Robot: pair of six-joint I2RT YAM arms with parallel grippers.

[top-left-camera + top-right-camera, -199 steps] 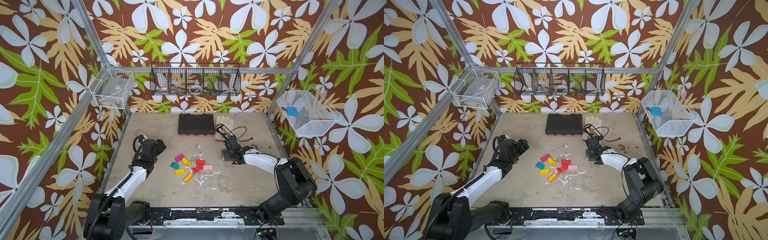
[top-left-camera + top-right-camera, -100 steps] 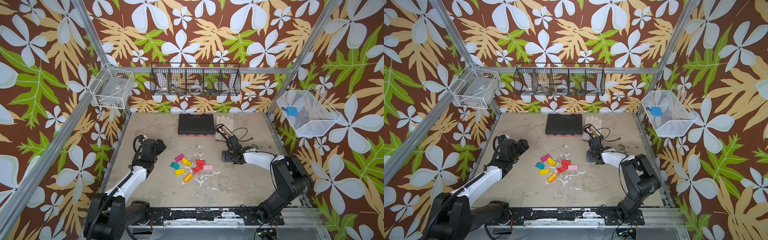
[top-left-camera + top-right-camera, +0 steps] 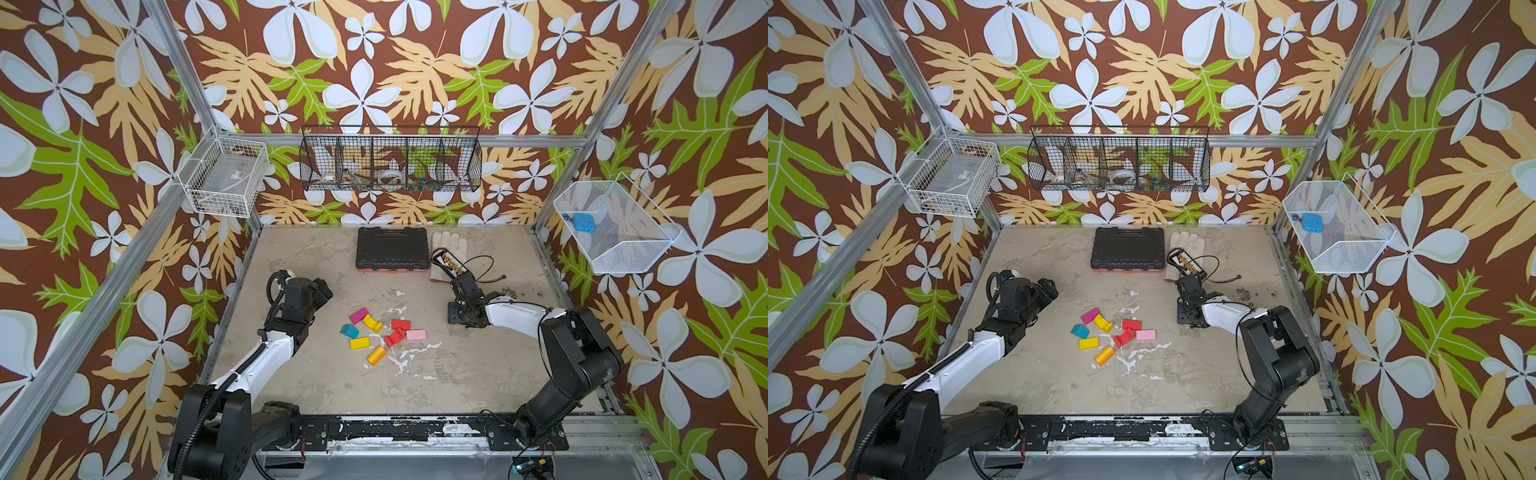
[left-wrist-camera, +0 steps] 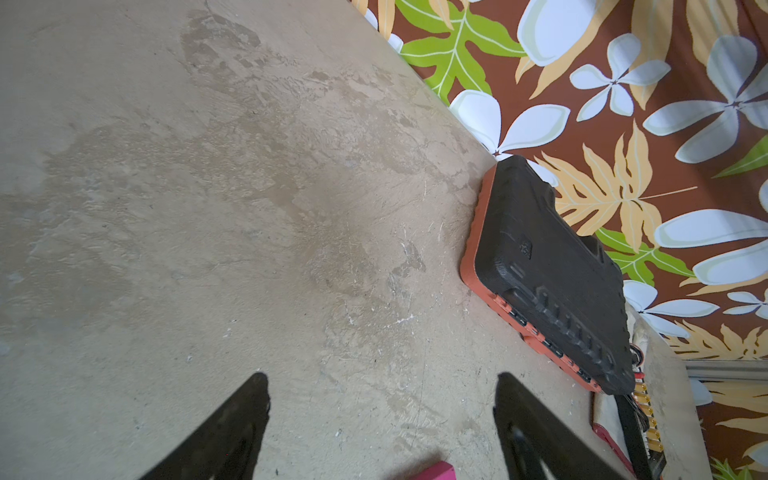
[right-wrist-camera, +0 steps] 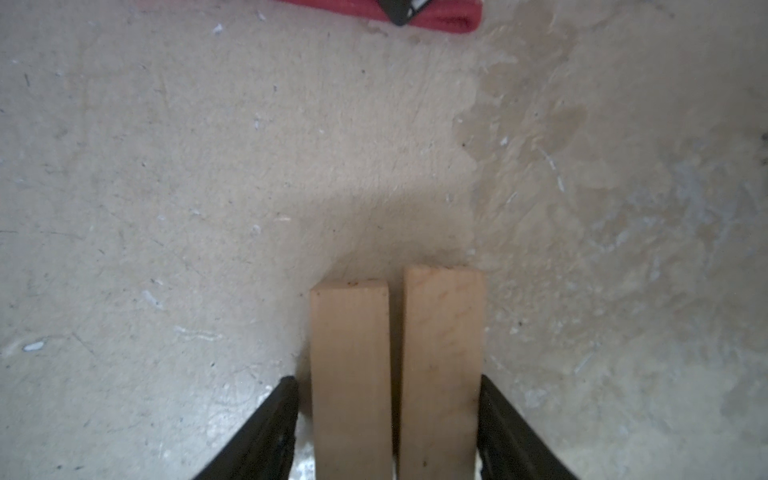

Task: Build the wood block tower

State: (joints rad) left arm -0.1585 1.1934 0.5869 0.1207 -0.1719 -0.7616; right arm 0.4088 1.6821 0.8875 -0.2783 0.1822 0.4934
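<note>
Your bench (image 3: 478, 374) is a worn beige surface inside the flowered walls. The left arm (image 3: 270, 353) reaches in from the front left corner and the right arm (image 3: 519, 318) from the front right.

At the middle of the back edge lies the black tool case (image 3: 392, 247), shut. A pale work glove (image 3: 451, 243) lies just beside it toward the right edge.

Your left gripper (image 4: 380, 386) hangs near the left edge, its jaws apart over bare bench with nothing between them. Only the corner of a magenta block (image 4: 428, 471) shows below them.

Your right gripper (image 5: 388, 382) is down on the bench, between the middle and the right edge. Its jaws straddle two tan planks (image 5: 351, 374) that lie flat, side by side, with a thin slit between them. One finger (image 5: 507, 428) seems to touch the outer plank; the other finger (image 5: 270, 428) stands just off its plank, so the pair is not yet clamped. In both top views the gripper hides the planks.

The painted wood blocks lie loose about the middle of the bench, well apart from the planks:
- a pink brick (image 3: 416, 334)
- two red pieces (image 3: 401, 324), close together
- a yellow brick (image 3: 359, 343)
- a yellow arch (image 3: 372, 323), touching the magenta block
- an orange half-cylinder (image 3: 377, 355), nearest the front edge
- a teal block (image 3: 349, 331)
</note>
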